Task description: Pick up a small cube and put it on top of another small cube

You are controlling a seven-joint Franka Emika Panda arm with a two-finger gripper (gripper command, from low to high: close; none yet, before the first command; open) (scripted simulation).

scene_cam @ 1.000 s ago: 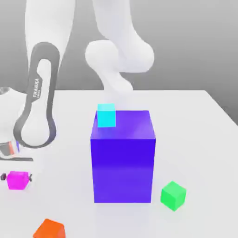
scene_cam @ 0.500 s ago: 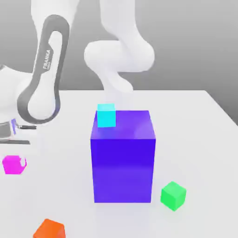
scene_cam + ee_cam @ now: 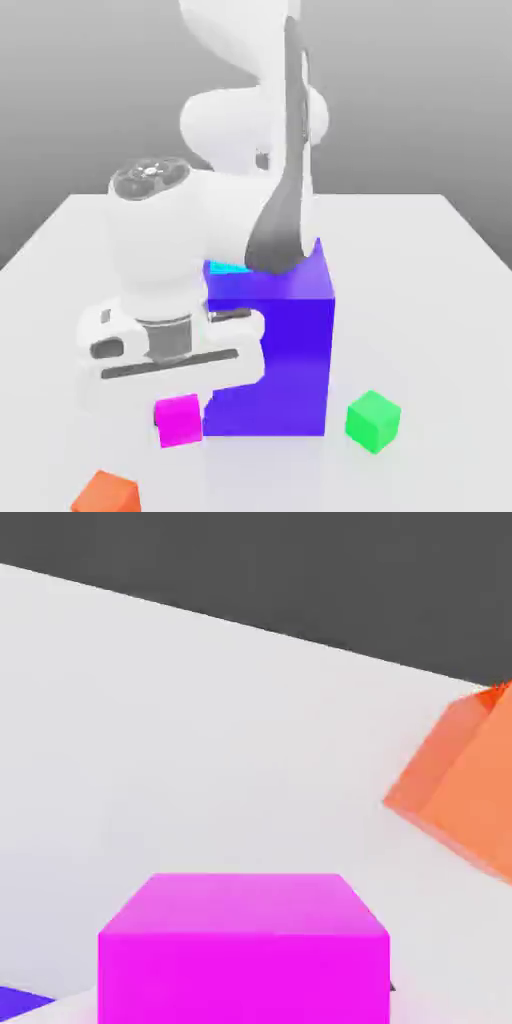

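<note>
Swinging across from the exterior view's left, I am carrying the small cube (image 3: 179,419) clenched in my gripper (image 3: 178,412), keeping it clear of the table (image 3: 440,300) for stacking

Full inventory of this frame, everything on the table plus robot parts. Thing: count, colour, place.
Table: 1, white, under everything.
Big block: 1, blue-purple, middle of the table.
Cyan cube: 1, cyan, on top of the big block, mostly hidden behind the arm.
Pink cube: 1, magenta-pink, directly under the claw, beside the big block on the exterior view's left.
Green cube: 1, green, on the table by the big block's front corner, on the exterior view's right.
Orange cube: 1, orange, on the table at the front, exterior view's left.
Arm: 1, white with dark trim, reaching over the big block.
Claw: 1, white, shut on the pink cube.
</note>
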